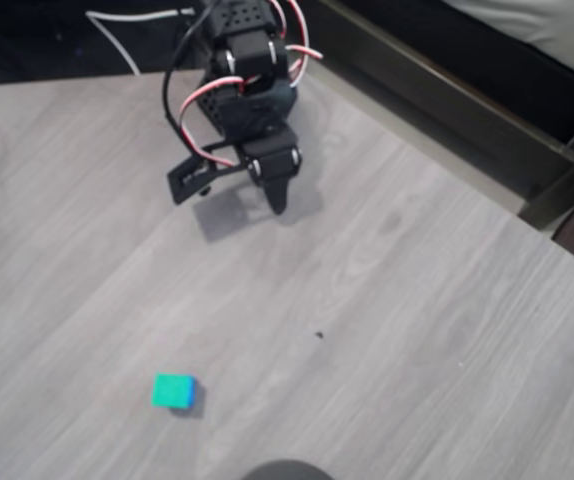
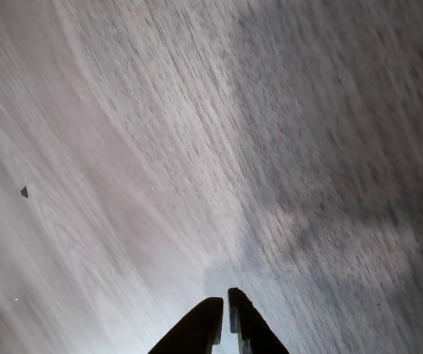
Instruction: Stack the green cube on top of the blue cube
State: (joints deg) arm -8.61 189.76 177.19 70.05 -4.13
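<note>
1. The green cube (image 1: 174, 390) sits on the blue cube (image 1: 193, 396) in the overhead view. Only a thin blue strip shows along the right side of the green one.
2. The stack stands on the grey wood-grain table (image 1: 417, 330), near the lower edge of the picture and left of centre.
3. The gripper (image 1: 276, 200) is well apart from the stack, toward the upper middle of the overhead view. It touches neither cube.
4. In the wrist view the two dark fingers (image 2: 197, 328) stand together, tips all but touching, with only a narrow slit between them. Nothing is held.
5. The gripper (image 2: 224, 301) in the wrist view points at bare table surface.
6. A small dark speck (image 1: 320, 334) lies on the table between the gripper and the stack in the overhead view.
7. Red and white wires (image 1: 202, 100) loop around the black arm (image 1: 252, 60) above the gripper.
</note>
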